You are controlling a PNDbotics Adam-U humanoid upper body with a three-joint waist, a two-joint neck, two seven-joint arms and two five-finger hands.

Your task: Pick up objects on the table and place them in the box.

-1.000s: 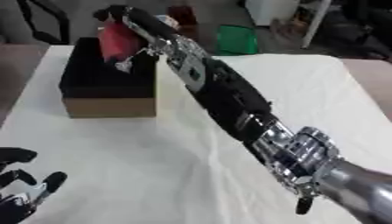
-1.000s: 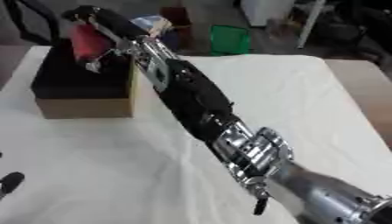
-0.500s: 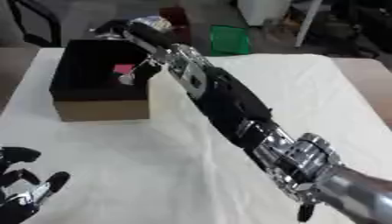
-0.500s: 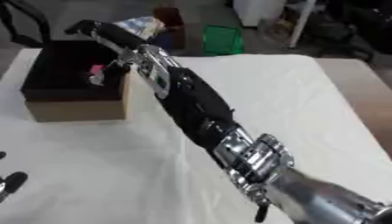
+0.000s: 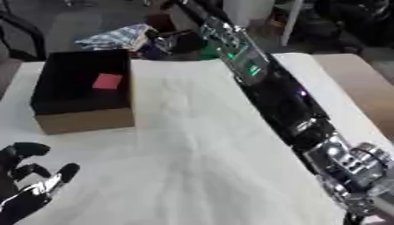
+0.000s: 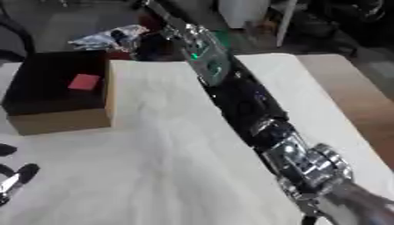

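- Since the earlier frames, my right arm point(image 5: 269, 88) had swung away from the box point(image 5: 81, 94): a second before, my right hand held a red object over it; now that hand was at the top edge of the frame, only partly in view, and the arm ran as a long diagonal from lower right to upper centre.
- The red object point(image 5: 107, 81), a small flat pinkish-red square, lay inside the box on its dark floor, toward the right side of the box, in the upper left of the frame. Nothing touched it.
- I could not tell how my right fingers stood, since they showed only as a blur at the top edge of both views.
- My left hand point(image 5: 27, 184) rested idle in the lower left corner, fingers pointing level to the right, spread and relaxed, holding nothing.
- The white table point(image 5: 192, 145) showed no other loose object that I could make out.
- I judged the placing done and the step in hand a withdrawal. To do it well, I should have kept the arm high over the box's right wall, so the forearm would not clip it, and looked for any remaining object before reaching again.
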